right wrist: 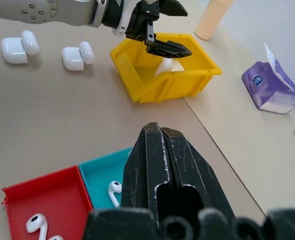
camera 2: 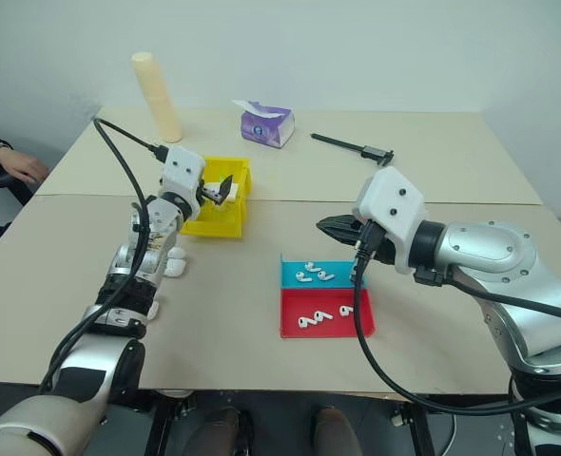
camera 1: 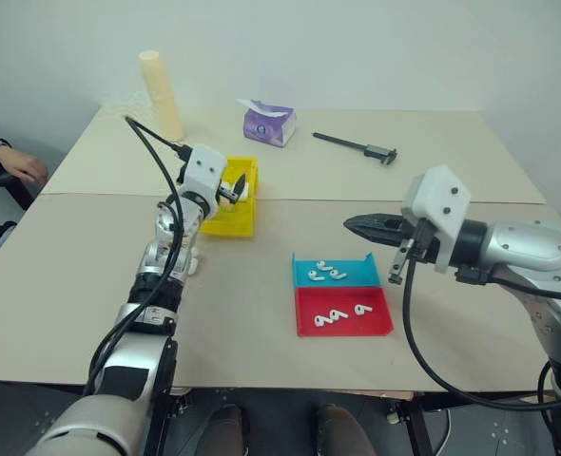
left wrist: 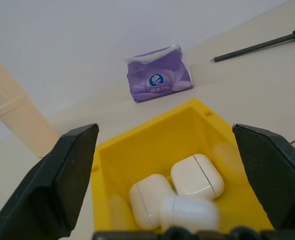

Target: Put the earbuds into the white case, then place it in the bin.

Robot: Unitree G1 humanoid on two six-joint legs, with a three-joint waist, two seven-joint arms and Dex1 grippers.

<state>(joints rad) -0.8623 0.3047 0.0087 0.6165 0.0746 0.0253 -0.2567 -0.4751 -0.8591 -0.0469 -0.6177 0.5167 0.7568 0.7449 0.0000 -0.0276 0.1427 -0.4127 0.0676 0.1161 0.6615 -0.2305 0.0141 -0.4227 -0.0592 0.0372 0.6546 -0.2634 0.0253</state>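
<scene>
Right up close, my right jaws (right wrist: 160, 150) are pressed tight together and hold nothing. They hang over the bench (camera 1: 90, 285), just beside the teal tray (camera 1: 357, 277).

My left jaws (left wrist: 170, 165) are spread wide over the bin (left wrist: 152, 135) and hold nothing. Three white cases lie at the bottom of the bin. One white case (left wrist: 187, 212) looks soft and blurry, right under my jaws, so I think it is just dropping in.

To do this part well, I should keep my left jaws wide and lift them straight up, so I do not bump the yellow wall or tip the bin.

Now the boxes. The teal tray has about three earbuds (camera 1: 325, 274) in it. The red tray (camera 1: 371, 326), touching it on the near side, has about three more. Two open cases (right wrist: 77, 55) sit on the bench next to the bin, waiting.

Farther off are a purple tissue pack (camera 1: 268, 123), a tall cream tube (camera 1: 163, 93) and a black tool (camera 1: 357, 146).
</scene>
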